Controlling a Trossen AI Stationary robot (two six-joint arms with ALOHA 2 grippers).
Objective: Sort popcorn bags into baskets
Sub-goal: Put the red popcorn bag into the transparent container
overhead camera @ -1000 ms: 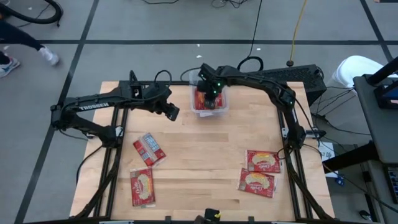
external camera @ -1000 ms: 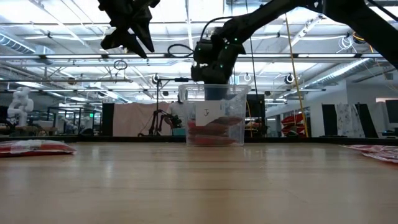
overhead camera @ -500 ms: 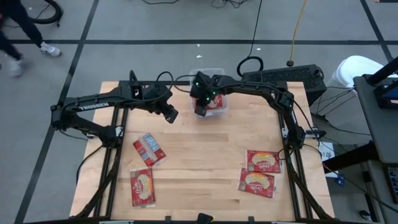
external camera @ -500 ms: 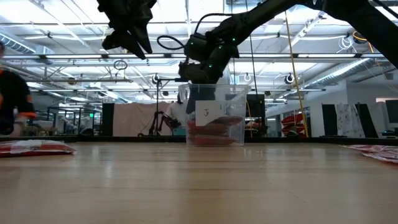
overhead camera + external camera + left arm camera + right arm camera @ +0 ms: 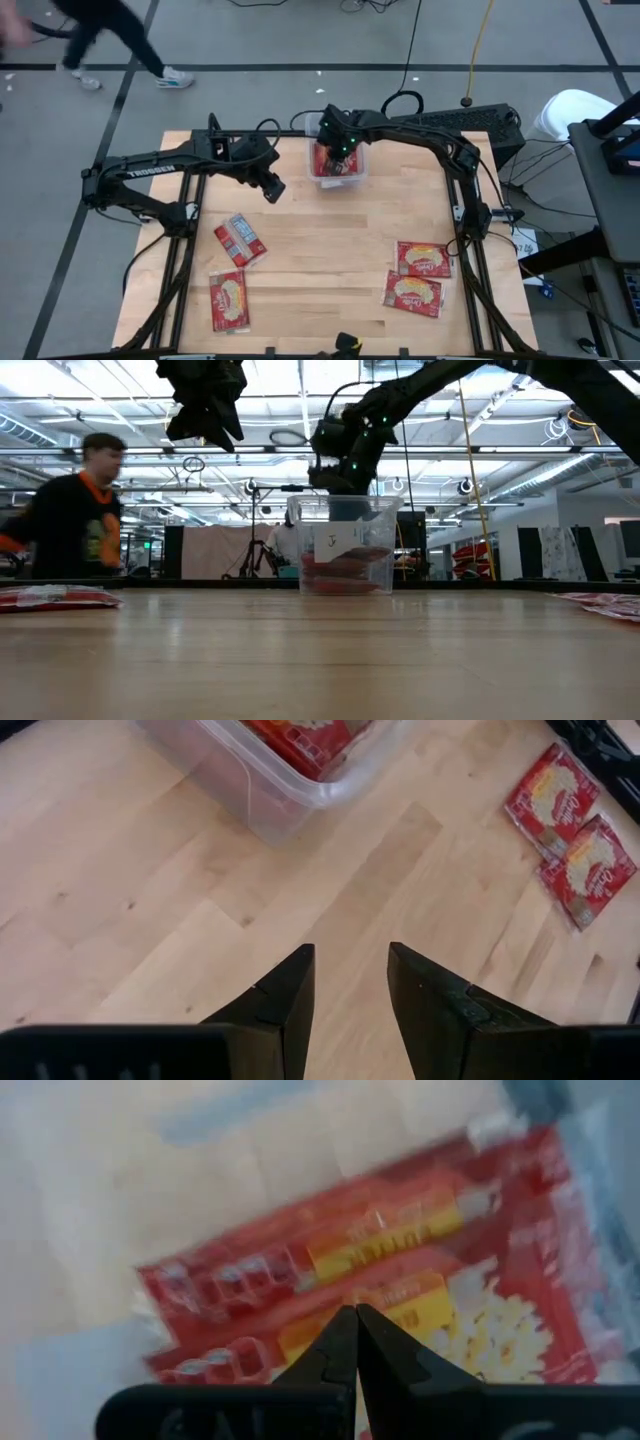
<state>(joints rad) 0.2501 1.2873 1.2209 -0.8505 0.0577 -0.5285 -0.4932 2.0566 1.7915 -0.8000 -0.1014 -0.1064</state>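
The clear tub (image 5: 338, 166) stands at the far middle of the tabletop (image 5: 320, 250) with red popcorn bags (image 5: 400, 1280) stacked inside, and the right pincer (image 5: 339, 152) hangs just inside its opening, fingers pressed together and holding nothing. The left pincer (image 5: 272, 189) hovers beside the tub on the left, fingers spread and empty. Four more bags lie well away from the tub: two (image 5: 237, 268) toward the near left, two (image 5: 418, 275) toward the near right.
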